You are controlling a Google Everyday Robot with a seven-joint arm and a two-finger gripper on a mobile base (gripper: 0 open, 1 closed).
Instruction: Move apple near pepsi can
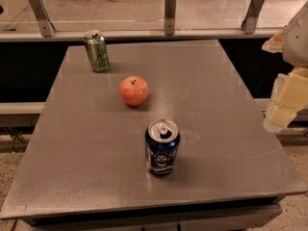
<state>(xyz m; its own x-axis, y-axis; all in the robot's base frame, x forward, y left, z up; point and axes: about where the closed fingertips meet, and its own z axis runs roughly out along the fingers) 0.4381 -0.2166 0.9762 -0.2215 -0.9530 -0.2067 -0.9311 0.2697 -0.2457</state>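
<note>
The apple (134,90), red-orange with a short stem, sits on the grey table (231,129) left of its middle. The pepsi can (162,147), dark blue with a silver opened top, stands upright nearer the front, below and slightly right of the apple, about a can's height apart from it. My gripper (285,102) hangs at the right edge of the view, beside the table's right side, far from both things and holding nothing that I can see.
A green can (96,51) stands upright at the table's back left. A glass railing with metal posts (169,13) runs behind the table. The table's front edge (144,207) is close to the camera.
</note>
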